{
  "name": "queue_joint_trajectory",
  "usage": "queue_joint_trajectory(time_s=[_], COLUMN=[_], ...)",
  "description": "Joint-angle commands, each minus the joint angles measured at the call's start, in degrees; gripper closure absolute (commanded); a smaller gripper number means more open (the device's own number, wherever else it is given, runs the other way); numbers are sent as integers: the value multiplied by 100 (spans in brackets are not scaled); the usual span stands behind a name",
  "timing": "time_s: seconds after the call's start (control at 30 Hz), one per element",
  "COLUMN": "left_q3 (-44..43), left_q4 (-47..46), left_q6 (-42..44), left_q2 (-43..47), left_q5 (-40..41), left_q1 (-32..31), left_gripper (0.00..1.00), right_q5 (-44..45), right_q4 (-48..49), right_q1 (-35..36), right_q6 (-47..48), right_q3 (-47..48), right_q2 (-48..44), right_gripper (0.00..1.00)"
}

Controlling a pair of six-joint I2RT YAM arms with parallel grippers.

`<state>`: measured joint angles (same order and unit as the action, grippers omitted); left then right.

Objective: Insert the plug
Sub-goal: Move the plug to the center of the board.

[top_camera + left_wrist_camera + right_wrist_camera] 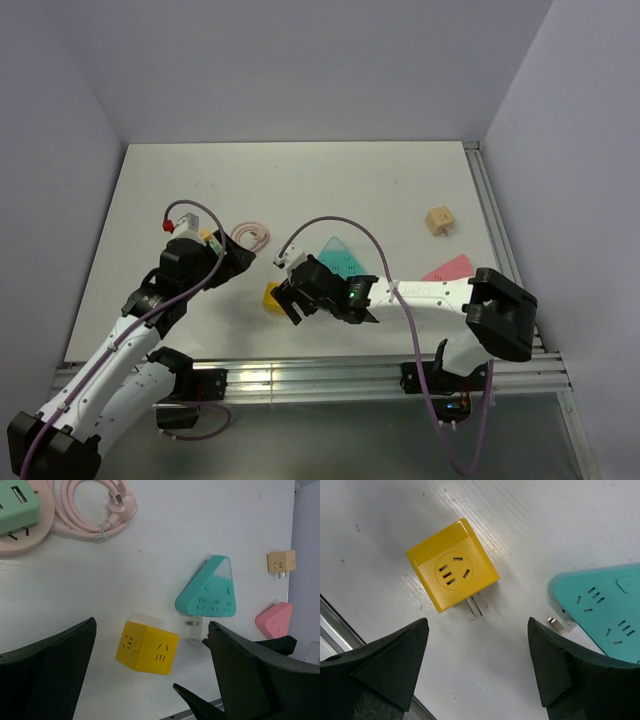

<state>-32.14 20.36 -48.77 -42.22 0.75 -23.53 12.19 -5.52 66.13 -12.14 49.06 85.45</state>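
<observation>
A mint-green block with a slot in its top rests on a pink round base (30, 540) at the top left of the left wrist view; its prongs do not show. My left gripper (152, 626) hangs open above the table, away from that block, with nothing between its fingers. My right gripper (477, 630) is open too, low over the table just in front of the plug, a yellow cube (452, 565), empty. In the top view the right gripper (290, 300) is beside the yellow cube (271, 296), and the left gripper (228, 260) is just to its left.
A teal triangular socket block (338, 258) lies right of the cube, with a small white block (194, 628) at its near edge. A coiled pink cable (250, 235), a pink socket block (450, 268) and a tan cube (439, 221) also lie on the table. A metal rail (300, 375) runs along the near edge.
</observation>
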Motion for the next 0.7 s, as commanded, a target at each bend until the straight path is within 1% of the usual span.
queue_joint_trajectory(time_s=[0.0, 0.07, 0.1, 0.2, 0.33, 0.5, 0.67], left_q3=[-47, -38, -29, 41, 164, 498, 744], left_q4=[-322, -348, -366, -471, -751, -1218, -1500], left_q6=[61, 78, 87, 140, 193, 237, 342], left_q2=[-32, -41, -32, 20, 143, 293, 407], left_q5=[-102, -102, -102, -163, -295, -576, -577], left_q1=[33, 33, 33, 33, 33, 33, 33], left_gripper=[1, 0, 0, 1, 0, 1, 1], right_q5=[-68, 169, 457, 880, 1136, 1146, 725], right_q4=[246, 26, -54, -239, -353, -503, -520], right_q1=[32, 23, 23, 32, -21, -302, -662], right_q6=[-43, -43, -60, -51, -69, -139, 18], right_q3=[191, 314, 428, 569, 666, 974, 1325], right_q2=[94, 340, 497, 666, 885, 1079, 1351], right_gripper=[14, 15, 15, 17, 18, 20, 21])
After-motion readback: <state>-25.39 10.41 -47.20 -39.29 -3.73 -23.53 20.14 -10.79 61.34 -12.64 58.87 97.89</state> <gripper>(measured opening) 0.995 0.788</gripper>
